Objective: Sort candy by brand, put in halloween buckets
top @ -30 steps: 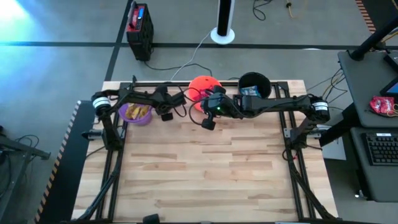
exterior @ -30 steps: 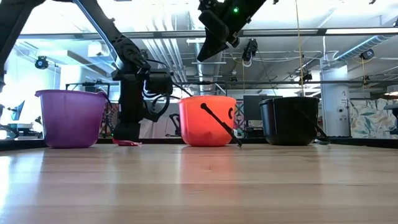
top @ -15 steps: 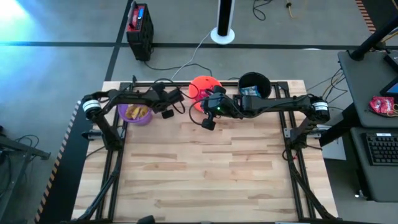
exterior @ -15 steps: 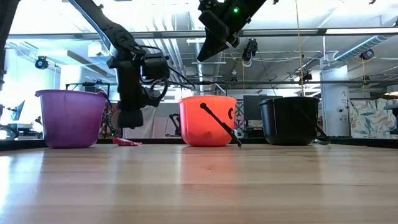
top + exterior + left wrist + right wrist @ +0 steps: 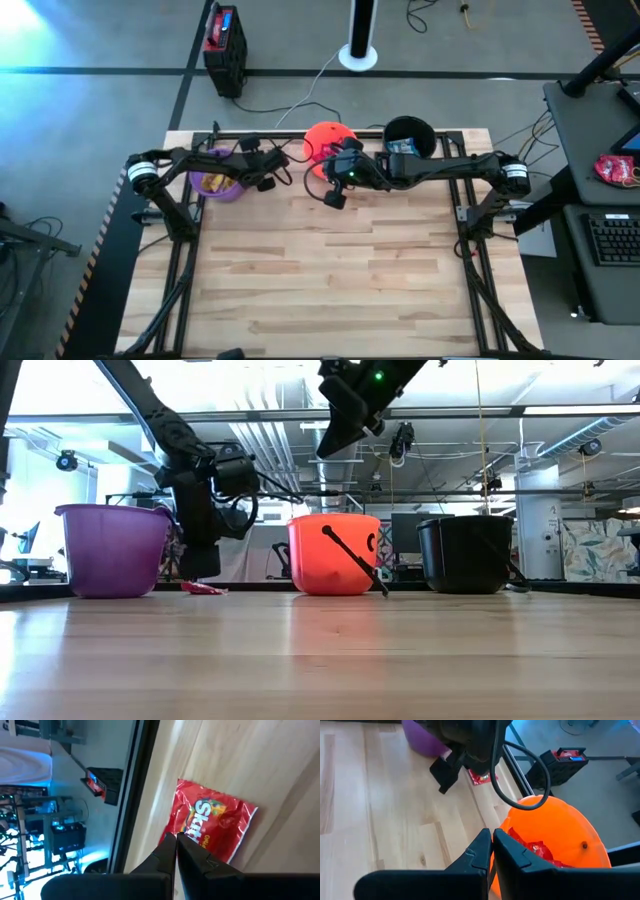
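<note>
A red candy packet [image 5: 210, 827] lies flat on the table near its far edge, between the purple bucket [image 5: 112, 550] and the orange bucket [image 5: 333, 553]. My left gripper [image 5: 175, 837] is shut and hangs just above the packet's edge, beside the purple bucket; the low view shows my left gripper [image 5: 200, 570] clear of the packet [image 5: 205, 588]. My right gripper [image 5: 492, 834] is shut with nothing in it, high over the orange bucket's [image 5: 555, 827] near rim. That bucket holds red packets. The black bucket [image 5: 465, 553] stands at the right.
In the high view, yellow packets lie in the purple bucket [image 5: 218, 182] and a blue-and-white packet lies in the black bucket [image 5: 408, 135]. The three buckets stand in a row along the far edge. The orange bucket's black handle [image 5: 355, 560] hangs down its front. Bare wood fills the near table [image 5: 340, 280].
My left gripper has risen off the red packet, close to the purple bucket, staying shut. The packet stays lying on the table where it was. My right arm has kept still.
</note>
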Robot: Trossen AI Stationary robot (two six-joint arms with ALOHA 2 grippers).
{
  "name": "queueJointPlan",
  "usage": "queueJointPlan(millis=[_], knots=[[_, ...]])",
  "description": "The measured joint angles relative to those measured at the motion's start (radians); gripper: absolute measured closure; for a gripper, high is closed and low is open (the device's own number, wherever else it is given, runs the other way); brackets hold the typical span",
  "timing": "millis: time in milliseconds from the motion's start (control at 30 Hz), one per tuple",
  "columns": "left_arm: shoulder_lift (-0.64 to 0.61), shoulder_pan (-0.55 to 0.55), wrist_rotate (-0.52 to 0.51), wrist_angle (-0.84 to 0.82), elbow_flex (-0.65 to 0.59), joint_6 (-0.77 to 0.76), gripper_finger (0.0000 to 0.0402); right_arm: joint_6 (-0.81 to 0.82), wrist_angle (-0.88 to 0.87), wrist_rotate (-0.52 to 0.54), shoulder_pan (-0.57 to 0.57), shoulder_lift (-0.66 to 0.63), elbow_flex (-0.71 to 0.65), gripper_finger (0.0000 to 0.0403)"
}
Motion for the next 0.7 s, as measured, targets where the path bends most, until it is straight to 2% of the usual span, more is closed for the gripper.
queueJointPlan(millis=[167,267,467,700], knots=[[0.000,0.000,0.001,0.018,-0.001,0.049,0.0402,0.000,0.017,0.000,0.000,0.000,0.000,0.0390],[0.000,0.005,0.038,0.023,-0.005,0.067,0.0402,0.000,0.017,0.000,0.000,0.000,0.000,0.0390],[0.021,0.012,0.095,0.141,-0.012,0.133,0.0402,0.000,0.024,0.000,0.000,0.000,0.000,0.0390],[0.082,0.031,0.096,0.110,0.005,0.140,0.0402,-0.001,0.032,0.000,0.000,0.000,0.000,0.0390]])
